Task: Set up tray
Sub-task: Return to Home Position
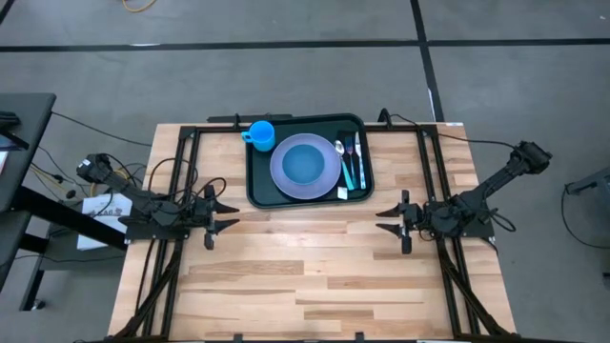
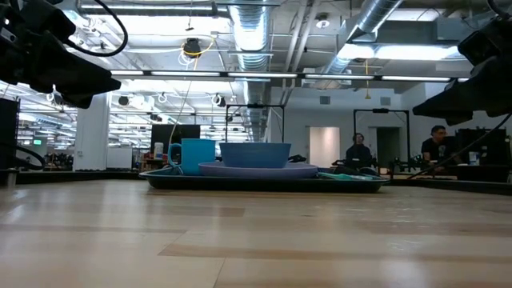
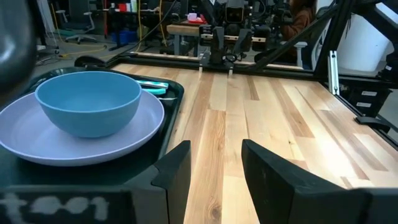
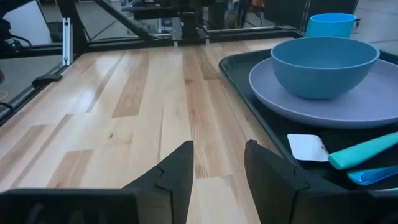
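Left hand (image 1: 227, 214): released, fingers (image 3: 175, 177) parted, grasping nothing, over desk (image 1: 305, 272). Right hand (image 1: 384, 219): same, facing it. Tray (image 1: 255, 187): between both hands, farther back, touched by neither.

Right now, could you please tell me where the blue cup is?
In the high view, the blue cup stands in the top-left corner of the dark tray, close beside the lavender plate.

The tray (image 1: 259, 192) is a plain, very dark green-black. The plate (image 1: 282, 181) is soft lavender, the bowl (image 1: 305, 164) dusty mid-blue, the mug (image 1: 261, 133) brighter sky blue, the cutlery handles (image 4: 364, 151) teal. The tabletop (image 1: 305, 272) is pale wood, striped blond and honey.
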{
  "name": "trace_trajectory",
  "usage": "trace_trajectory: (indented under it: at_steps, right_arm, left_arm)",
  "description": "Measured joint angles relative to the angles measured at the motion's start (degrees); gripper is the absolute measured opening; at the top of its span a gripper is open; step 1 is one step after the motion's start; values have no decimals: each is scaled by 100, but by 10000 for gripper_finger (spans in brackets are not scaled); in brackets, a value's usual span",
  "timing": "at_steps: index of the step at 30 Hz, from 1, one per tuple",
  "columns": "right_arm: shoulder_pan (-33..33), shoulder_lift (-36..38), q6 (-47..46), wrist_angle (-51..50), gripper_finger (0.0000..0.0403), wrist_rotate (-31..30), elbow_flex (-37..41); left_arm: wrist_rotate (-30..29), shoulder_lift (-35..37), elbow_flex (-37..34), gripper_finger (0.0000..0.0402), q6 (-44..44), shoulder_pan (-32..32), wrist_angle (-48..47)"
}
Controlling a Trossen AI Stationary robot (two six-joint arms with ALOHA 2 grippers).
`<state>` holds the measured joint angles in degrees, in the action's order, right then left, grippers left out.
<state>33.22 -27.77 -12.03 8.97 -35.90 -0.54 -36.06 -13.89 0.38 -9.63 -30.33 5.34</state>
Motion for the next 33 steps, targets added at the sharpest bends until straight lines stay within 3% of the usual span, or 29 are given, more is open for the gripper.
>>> trace_trajectory:
  at_steps: [33]
  right_arm:
    - [1, 0, -2, 0, 134, 2, 0]
  left_arm:
    - [7, 0, 0, 132, 79, 0, -2]
